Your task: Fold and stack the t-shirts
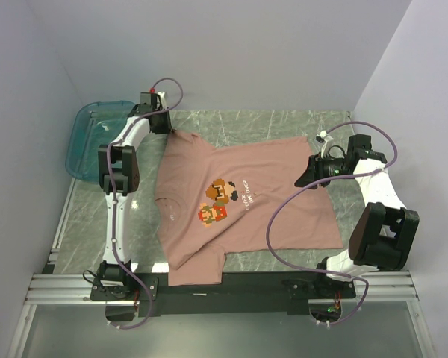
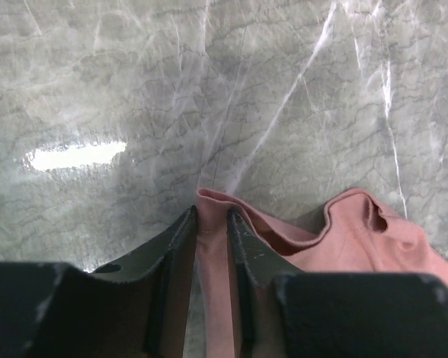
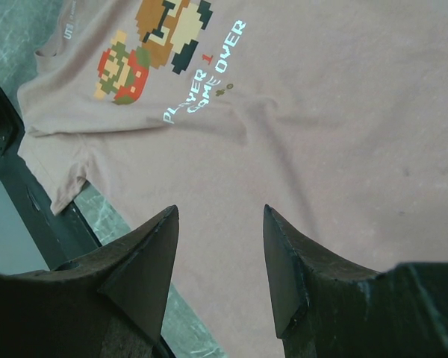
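The left claw [image 2: 211, 221] nips a fold of dusty-pink cotton t-shirt [image 2: 358, 246]; the right claw [image 3: 219, 224] gapes wide above it.

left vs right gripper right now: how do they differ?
Left gripper has its jaws pinched on a fold of the t-shirt edge; right gripper is open with nothing between its fingers. Left sits low at the shirt's far left corner, over the marble table; right is over the shirt's right side, facing the print. Both work the same pink shirt.
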Controlling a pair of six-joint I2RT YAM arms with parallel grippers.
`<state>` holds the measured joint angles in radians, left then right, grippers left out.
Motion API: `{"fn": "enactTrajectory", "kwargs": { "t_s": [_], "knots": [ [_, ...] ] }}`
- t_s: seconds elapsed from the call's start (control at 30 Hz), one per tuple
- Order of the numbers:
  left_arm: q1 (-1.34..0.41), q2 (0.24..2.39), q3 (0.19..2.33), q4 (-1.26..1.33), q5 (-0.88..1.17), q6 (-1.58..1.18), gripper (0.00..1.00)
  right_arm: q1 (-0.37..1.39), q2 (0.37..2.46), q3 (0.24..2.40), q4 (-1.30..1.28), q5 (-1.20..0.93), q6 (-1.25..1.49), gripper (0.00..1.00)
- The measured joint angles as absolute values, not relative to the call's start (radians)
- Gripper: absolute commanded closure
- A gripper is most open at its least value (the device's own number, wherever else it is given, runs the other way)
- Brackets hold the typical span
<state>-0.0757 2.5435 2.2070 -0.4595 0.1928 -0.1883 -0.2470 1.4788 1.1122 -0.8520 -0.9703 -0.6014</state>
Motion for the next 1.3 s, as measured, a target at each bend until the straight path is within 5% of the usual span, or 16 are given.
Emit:
{"fn": "enactTrajectory", "kwargs": {
  "t_s": [0.17,0.33,0.63,0.93,1.3],
  "knots": [
    [-0.085,2.555,2.238,-0.491,0.158,-0.189,0.78,-0.247,1.479,1.113,-0.859,-0.977,-0.607,0.44],
    [-0.106,2.558,2.245,-0.503,0.091,-0.184,1.00,-0.250,1.479,1.113,-0.863,-0.985,-0.612,0.44],
    [-0.122,2.491,2.127,-0.429,0.081,-0.178,1.00,-0.262,1.479,1.113,-0.870,-0.989,-0.619,0.44],
    [-0.106,2.125,1.777,-0.310,0.120,-0.194,1.00,-0.262,1.493,1.147,-0.853,-0.944,-0.573,0.44],
    [-0.073,2.065,1.723,-0.246,0.212,-0.243,1.00,-0.234,1.943,1.695,-0.733,-0.758,-0.277,0.53]
  ]
}}
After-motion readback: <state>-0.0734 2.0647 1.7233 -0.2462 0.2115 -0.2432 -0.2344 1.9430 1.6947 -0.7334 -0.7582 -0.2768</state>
